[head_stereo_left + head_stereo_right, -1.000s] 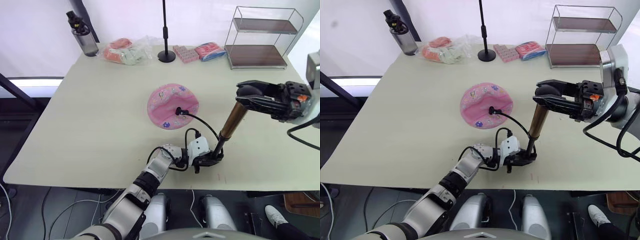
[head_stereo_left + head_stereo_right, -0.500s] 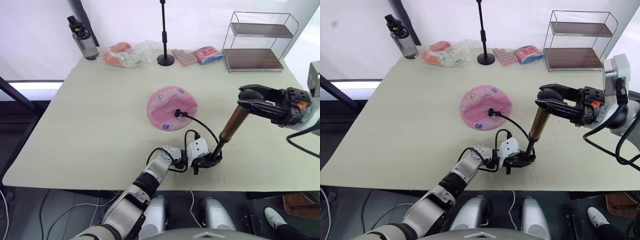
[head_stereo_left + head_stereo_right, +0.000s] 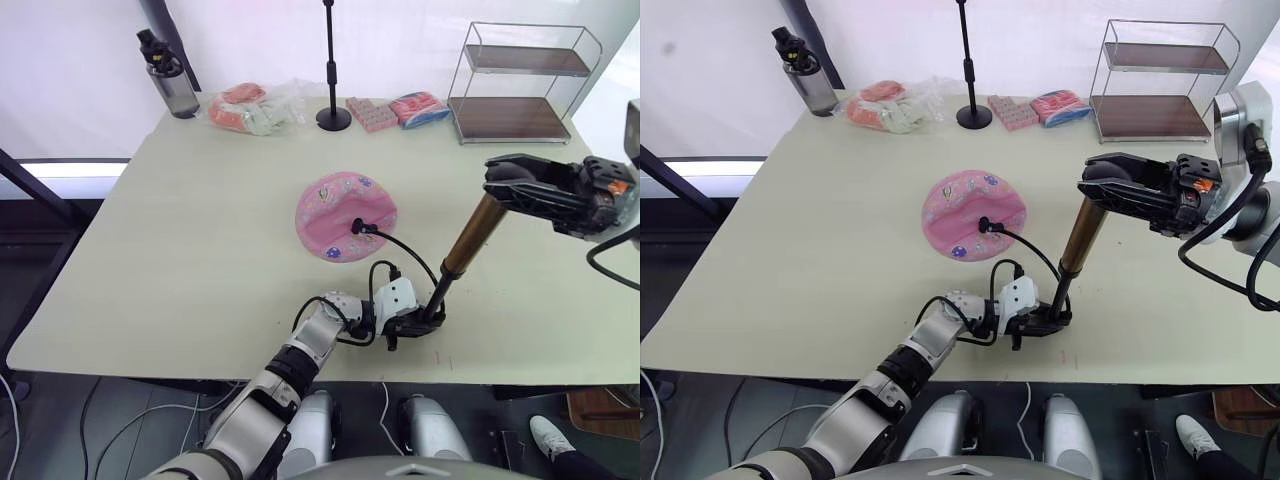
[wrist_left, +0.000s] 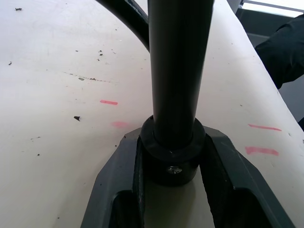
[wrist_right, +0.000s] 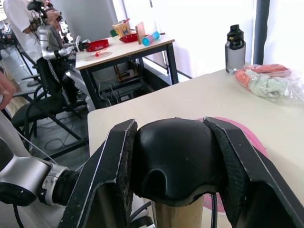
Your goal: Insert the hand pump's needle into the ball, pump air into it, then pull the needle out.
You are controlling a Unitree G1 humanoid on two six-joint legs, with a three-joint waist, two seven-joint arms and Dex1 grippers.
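Now the left gripper (image 3: 418, 322) is clamping the pump (image 3: 462, 247) by its base cap on the table (image 3: 180, 230), near the front edge. The right gripper (image 3: 510, 178) is holding the pump's handle (image 5: 175, 159) up top, pump tilting. Hose (image 3: 405, 246) is running to the pink ball (image 3: 338, 212), its fitting sitting in the ball; needle hidden.

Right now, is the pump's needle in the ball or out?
In: the hose ends at a black fitting pressed onto the pink ball; the needle itself is hidden.
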